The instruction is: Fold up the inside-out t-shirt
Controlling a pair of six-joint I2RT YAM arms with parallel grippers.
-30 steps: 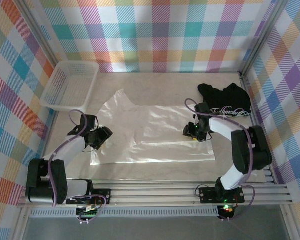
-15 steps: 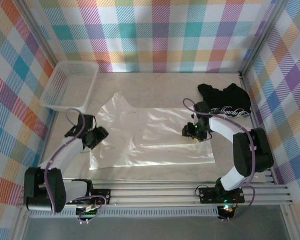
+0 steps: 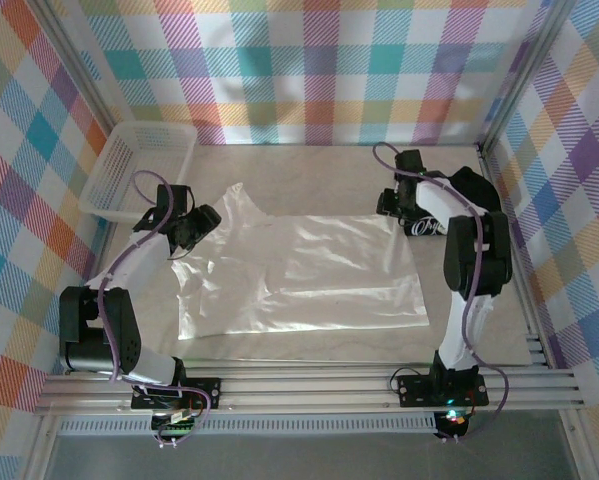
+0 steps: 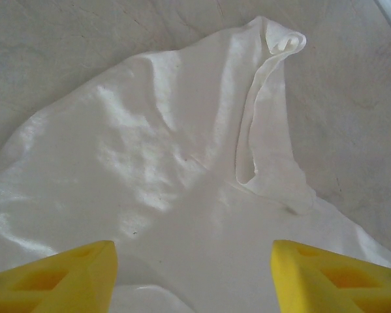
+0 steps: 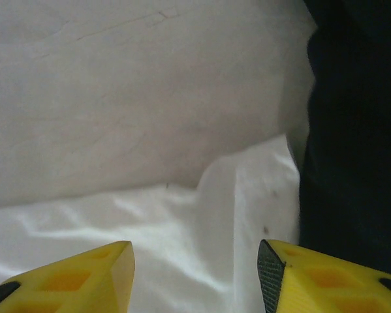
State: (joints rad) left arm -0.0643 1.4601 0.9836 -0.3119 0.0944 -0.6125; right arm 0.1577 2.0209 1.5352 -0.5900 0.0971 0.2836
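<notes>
Right end effector (image 5: 195,274), released, hovers over a far corner of the inside-out t-shirt (image 3: 309,270), spread on the counter (image 3: 309,165). The black t-shirt (image 5: 352,130) lies just beside, perhaps touching: a pinch could snag it. Left end effector (image 4: 194,274), released, overhangs the sleeve (image 4: 267,130).

Black-and-white jointed arms (image 3: 129,272), looping purple cables (image 3: 135,185), yellow wedge pincer fingertips (image 4: 58,277), black pad (image 5: 268,274).

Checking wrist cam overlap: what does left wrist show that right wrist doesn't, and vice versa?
Left wrist, not right: a sleeve of the white shirt, its hem curled at the tip. Right wrist, not left: the black shirt next to the white shirt's corner. Both: white shirt, table, and an open claw over the fabric, left claw and right claw, nothing held.
</notes>
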